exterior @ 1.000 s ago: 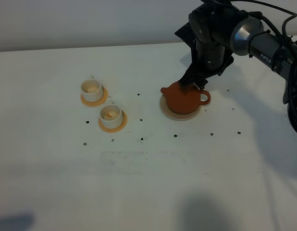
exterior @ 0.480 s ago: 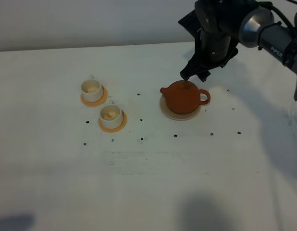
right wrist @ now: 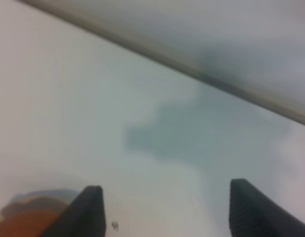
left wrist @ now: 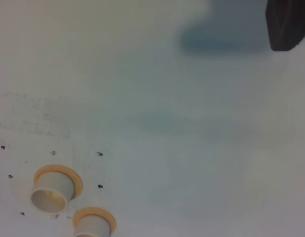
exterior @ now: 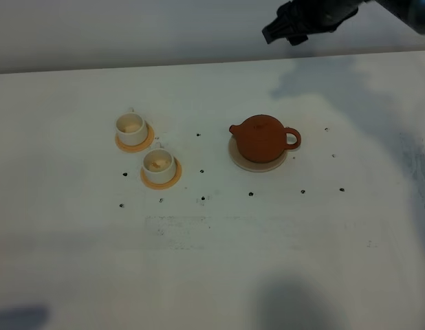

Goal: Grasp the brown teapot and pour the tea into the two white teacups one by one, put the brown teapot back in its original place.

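The brown teapot [exterior: 263,138] is seen upright on the cream saucer [exterior: 245,164], right of the middle of the white surface [exterior: 281,247]. Its spout is turned towards the cups, its loop handle is on the opposite side, and the lid is in place. It is touched by neither tool.

The two white teacups are placed well apart from it on the left. The farther teacup [exterior: 131,126] and the nearer teacup [exterior: 157,163] are each set on an orange-tan coaster [exterior: 172,181], just beside one another. Something pale is visible inside both (whether it is liquid cannot be told).

The right tool [right wrist: 166,202] is held up over the far edge of the surface, behind the teapot. Its two dark fingers are spread wide and nothing is held between them. A blurred edge of the teapot is caught in its wrist view. Of the left tool [left wrist: 287,23] only one dark piece is shown, so its state cannot be told.
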`<action>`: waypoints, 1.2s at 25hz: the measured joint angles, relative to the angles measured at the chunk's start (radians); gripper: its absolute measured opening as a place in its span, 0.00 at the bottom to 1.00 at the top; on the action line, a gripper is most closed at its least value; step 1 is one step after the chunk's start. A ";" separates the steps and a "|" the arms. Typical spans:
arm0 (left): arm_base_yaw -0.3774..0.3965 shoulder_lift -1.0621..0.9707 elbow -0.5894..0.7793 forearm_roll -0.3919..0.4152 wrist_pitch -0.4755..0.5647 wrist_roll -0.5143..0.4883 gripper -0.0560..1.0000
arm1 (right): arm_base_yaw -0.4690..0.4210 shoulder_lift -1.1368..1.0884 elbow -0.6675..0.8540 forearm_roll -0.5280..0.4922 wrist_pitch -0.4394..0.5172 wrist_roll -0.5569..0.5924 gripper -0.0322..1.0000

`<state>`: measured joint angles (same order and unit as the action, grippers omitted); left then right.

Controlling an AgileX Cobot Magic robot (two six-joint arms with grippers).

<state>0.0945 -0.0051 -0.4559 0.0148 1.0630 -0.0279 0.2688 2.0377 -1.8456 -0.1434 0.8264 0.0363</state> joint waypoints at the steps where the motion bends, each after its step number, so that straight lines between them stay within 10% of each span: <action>1: 0.000 0.000 0.000 0.000 0.000 0.000 0.33 | -0.007 -0.023 0.057 0.006 -0.054 0.000 0.54; 10: 0.000 0.000 0.000 0.000 0.000 0.000 0.33 | -0.053 -0.064 0.439 0.028 -0.419 0.020 0.54; 30: 0.000 0.000 0.000 0.000 0.000 0.000 0.33 | -0.034 0.037 0.458 -0.024 -0.326 0.023 0.54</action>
<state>0.0945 -0.0051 -0.4559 0.0148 1.0630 -0.0279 0.2349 2.0748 -1.3872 -0.1670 0.5008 0.0592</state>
